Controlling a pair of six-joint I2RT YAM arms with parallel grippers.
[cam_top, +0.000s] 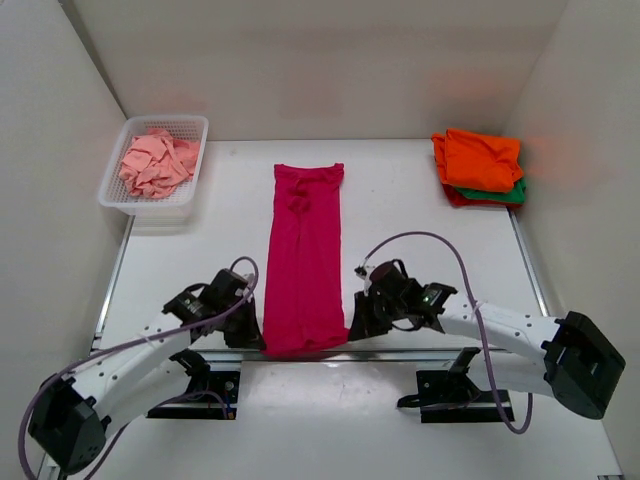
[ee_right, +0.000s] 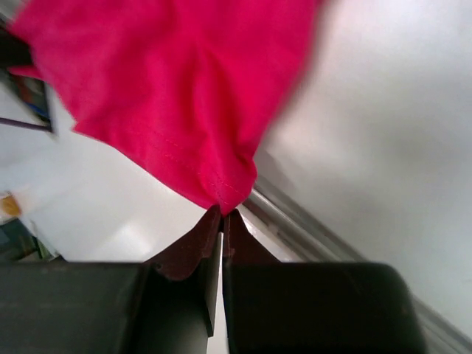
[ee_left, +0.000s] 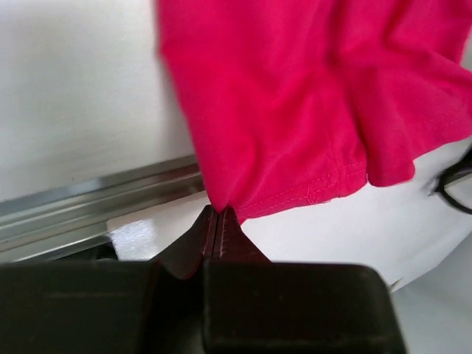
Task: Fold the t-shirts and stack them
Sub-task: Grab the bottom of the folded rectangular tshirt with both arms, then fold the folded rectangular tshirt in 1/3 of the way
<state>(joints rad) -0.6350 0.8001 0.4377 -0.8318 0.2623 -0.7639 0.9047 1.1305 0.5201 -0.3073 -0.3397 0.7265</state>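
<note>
A magenta-pink t-shirt point(cam_top: 305, 255) lies as a long narrow strip down the middle of the table, its hem at the near edge. My left gripper point(cam_top: 258, 338) is shut on the hem's left corner point(ee_left: 221, 203). My right gripper point(cam_top: 355, 330) is shut on the hem's right corner point(ee_right: 225, 199). An orange t-shirt point(cam_top: 482, 158) tops a folded stack at the far right, with a green t-shirt point(cam_top: 508, 194) and a red t-shirt point(cam_top: 462, 200) under it. A pale salmon-pink t-shirt point(cam_top: 157, 163) lies crumpled in the basket.
The white mesh basket point(cam_top: 120, 195) stands at the far left. A metal rail point(ee_left: 88, 206) runs along the table's near edge just under both grippers. White walls close in the table on three sides.
</note>
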